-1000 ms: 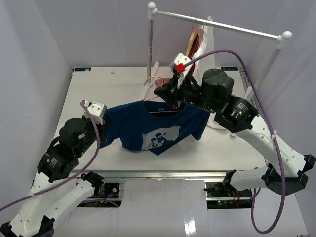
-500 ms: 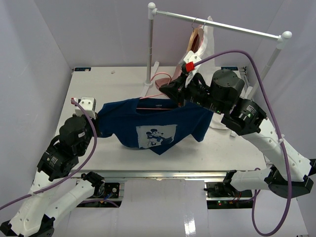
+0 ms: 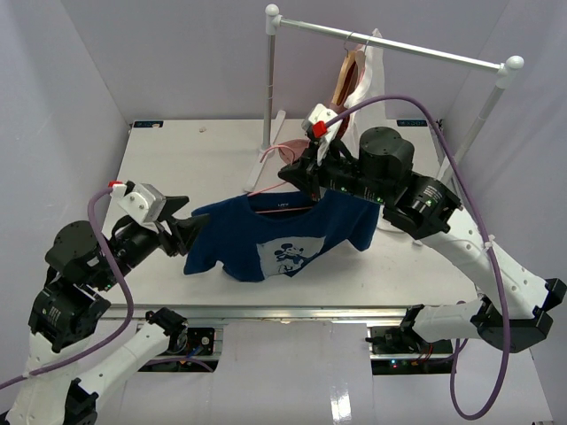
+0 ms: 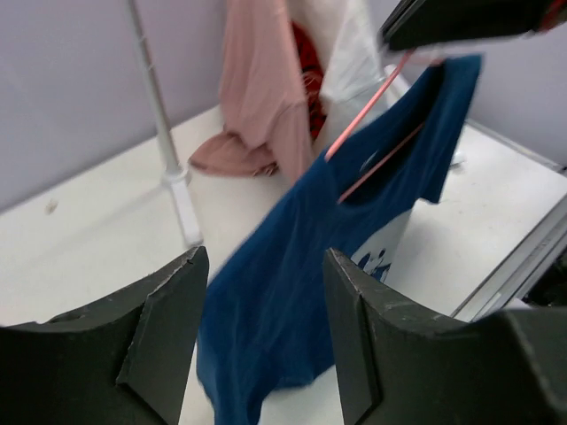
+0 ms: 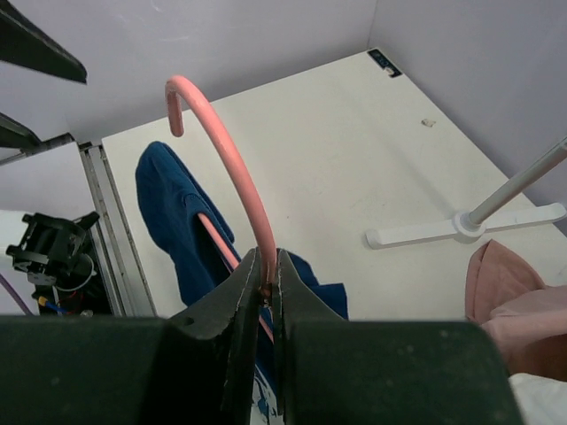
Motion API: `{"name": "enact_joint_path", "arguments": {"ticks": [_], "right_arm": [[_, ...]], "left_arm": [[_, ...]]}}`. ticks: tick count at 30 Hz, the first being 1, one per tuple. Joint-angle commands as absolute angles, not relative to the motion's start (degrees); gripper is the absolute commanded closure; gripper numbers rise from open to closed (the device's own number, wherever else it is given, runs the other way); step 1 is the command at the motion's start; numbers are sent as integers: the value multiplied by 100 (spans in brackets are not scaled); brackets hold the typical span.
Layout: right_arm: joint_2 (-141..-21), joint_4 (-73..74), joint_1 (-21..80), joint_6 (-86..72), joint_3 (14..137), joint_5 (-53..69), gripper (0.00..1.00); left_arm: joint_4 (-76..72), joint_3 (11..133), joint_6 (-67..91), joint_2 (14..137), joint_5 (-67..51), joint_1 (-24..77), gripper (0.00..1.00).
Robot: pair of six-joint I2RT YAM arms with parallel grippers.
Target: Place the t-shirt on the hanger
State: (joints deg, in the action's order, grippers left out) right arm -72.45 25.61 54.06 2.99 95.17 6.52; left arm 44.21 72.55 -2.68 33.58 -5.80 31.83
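Black fingers of the right gripper (image 5: 266,266) are pressed together on the pink hanger (image 5: 232,155), pinching it where the hook meets the shoulders. The hook curves up and away from the jaws in the right wrist view. From above, this gripper (image 3: 298,173) hangs over the middle of the table (image 3: 177,150), nearer its back edge than its front.

The navy t-shirt (image 3: 266,235) hangs from the hanger with its collar just under the right gripper. One bare pink arm of the hanger (image 3: 266,189) sticks out above the collar toward the left edge. The white Mickey Mouse print faces up and toward the front edge. The shirt drapes down toward the front-left part of the table, and its lower edge seems to reach the surface there.

The left gripper (image 3: 190,227) sits by the shirt's left side, near the front-left of the table. Its fingers (image 4: 159,328) stand well apart with nothing between them. In its own view the t-shirt (image 4: 292,266) hangs just beyond the tips, and the hanger (image 4: 368,111) shows higher up.

Along the back edge stands a clothes rack (image 3: 390,46) carrying a tan wooden hanger (image 3: 347,75) and a white garment (image 3: 374,66). A dusty-pink garment (image 4: 257,97) gathers on the table by the rack's left post.
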Motion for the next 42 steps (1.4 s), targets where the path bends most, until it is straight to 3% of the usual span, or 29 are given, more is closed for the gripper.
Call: {"name": "enact_joint_path", "arguments": {"ticks": [1,15,17,20,27,28,29,33,34,38,42], "right_arm": [[-7173,2007,5402,122,9298,1198,92],[-7146,1571,5473,-200,9020,1925,92],[-7167,1550,5468,-224,9018,1948,92],[-7165,1538,5476,-229,8978,2032,92],[-6995,1680,5469,-47,8719,2304,91],[-6961,1743,5476,-22,8719,2338,89],[-6948,1856,5476,115,8712,2344,79],[-6788,2712,5476,864,8877,2639,24],[-6734,2902,5464,1021,8918,2642,16],[-6400,3621,5448,1968,8847,3116,8],[-6343,4374,5440,2302,8973,3314,10]], "left_arm": [[4260,7500,-708,4098,-1897,3173,36],[3883,6861,-1104,4630,-3222,3173,37],[3899,6788,-1167,4632,-3373,3173,45],[3937,6739,-1165,4601,-3509,3173,100],[3760,6406,-1016,4156,-4275,3173,100],[3753,6345,-1003,4068,-4318,3173,100],[3759,6314,-1015,3986,-4406,3173,100],[3964,6297,-1023,3750,-4525,3173,100],[4032,6314,-1076,3718,-4562,3173,100],[4200,6274,-1154,3504,-4638,3173,100],[4210,6231,-1186,3375,-4711,3173,100]]}}
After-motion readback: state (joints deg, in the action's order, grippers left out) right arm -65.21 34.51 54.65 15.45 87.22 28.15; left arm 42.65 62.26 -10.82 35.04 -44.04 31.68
